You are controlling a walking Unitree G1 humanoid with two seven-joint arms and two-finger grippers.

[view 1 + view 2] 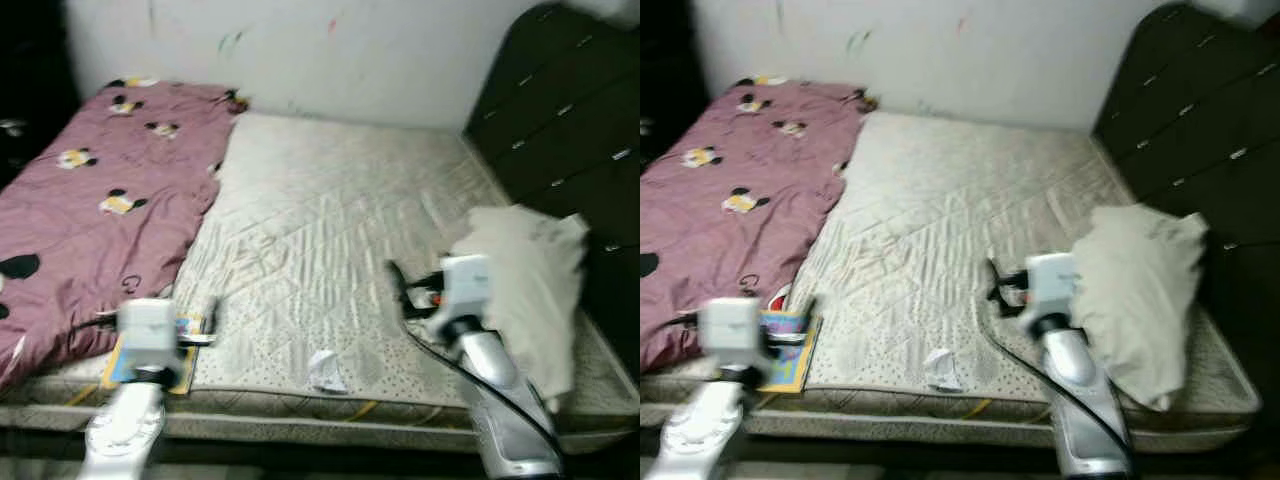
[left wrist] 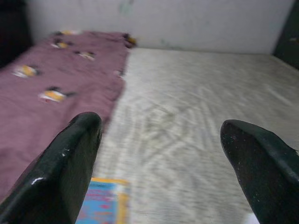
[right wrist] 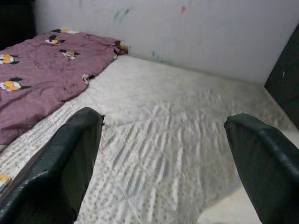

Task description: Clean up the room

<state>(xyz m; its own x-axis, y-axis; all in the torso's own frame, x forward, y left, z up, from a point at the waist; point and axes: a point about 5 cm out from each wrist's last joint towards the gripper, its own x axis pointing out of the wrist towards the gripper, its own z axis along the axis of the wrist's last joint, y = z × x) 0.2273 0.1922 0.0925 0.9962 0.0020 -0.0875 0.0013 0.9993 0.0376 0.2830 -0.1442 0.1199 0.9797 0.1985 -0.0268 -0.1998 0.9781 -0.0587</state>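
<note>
L tool (image 2: 159,154) open | R tool (image 3: 163,154) open | booklet (image 1: 150,360) on mattress (image 1: 330,220)

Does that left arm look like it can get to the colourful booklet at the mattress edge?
Probably yes. The left pincer is open and hovers right over the booklet at the mattress edge, with nothing lying between them.

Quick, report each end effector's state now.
Left end effector: open, holding nothing, above the mattress near the book.
Right end effector: open, holding nothing, above the mattress.
</note>
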